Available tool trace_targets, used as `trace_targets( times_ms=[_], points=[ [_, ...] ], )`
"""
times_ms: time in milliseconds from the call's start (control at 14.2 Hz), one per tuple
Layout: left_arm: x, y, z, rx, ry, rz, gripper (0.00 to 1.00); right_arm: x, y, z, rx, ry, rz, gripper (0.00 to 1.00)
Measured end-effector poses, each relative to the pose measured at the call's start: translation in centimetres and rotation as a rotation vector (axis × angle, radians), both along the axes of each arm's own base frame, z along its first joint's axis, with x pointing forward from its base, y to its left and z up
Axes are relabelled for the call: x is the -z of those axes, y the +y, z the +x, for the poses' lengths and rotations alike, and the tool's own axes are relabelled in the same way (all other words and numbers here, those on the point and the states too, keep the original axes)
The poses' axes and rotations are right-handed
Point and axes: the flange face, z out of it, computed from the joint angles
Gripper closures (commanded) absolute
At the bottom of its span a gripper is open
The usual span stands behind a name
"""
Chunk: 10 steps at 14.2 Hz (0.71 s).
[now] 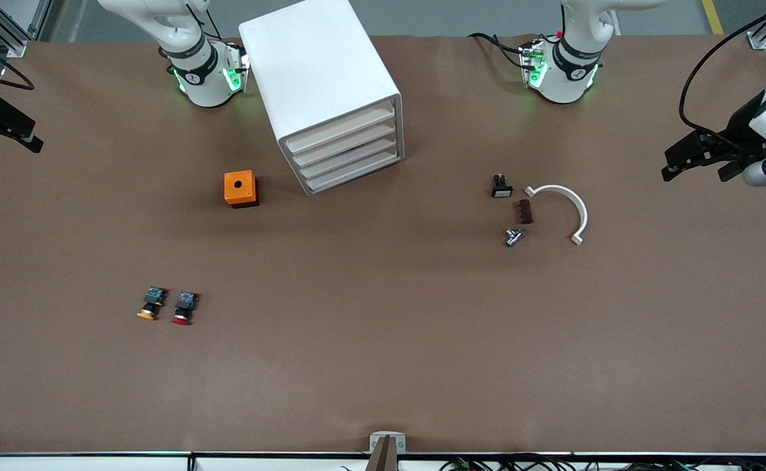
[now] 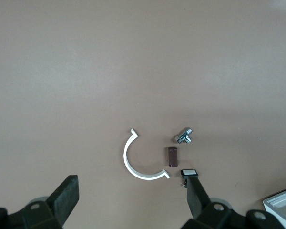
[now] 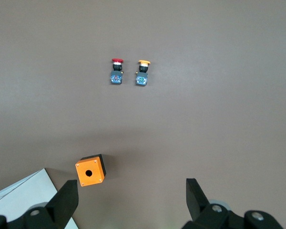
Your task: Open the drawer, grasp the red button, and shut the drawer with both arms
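Low in the front view's left part, the red-capped button point(image 1: 183, 307) lies on the table point(image 1: 383, 366) beside an orange-capped button point(image 1: 150, 305). Higher up, an orange cube point(image 1: 241, 188) sits near the white cabinet point(image 1: 324, 85), all four drawers point(image 1: 347, 154) shut. At the frame's side edges, the right gripper point(image 1: 3, 127) and left gripper point(image 1: 700, 157) wait with fingers spread, holding nothing.

Button point(image 1: 184, 307) beside like button point(image 1: 151, 304) — both nearer camera than cabinet point(image 1: 327, 98).
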Motion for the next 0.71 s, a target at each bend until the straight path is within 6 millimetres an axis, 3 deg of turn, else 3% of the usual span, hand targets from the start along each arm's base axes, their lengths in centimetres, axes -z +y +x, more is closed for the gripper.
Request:
trace_targets(
  times_ms=[707],
  points=[
    [-0.14, -0.32, 0.04, 0.007, -0.004, 0.005, 0.00, 0.29, 0.56, -0.29, -0.011, 0.032, 0.002, 0.00]
  ],
)
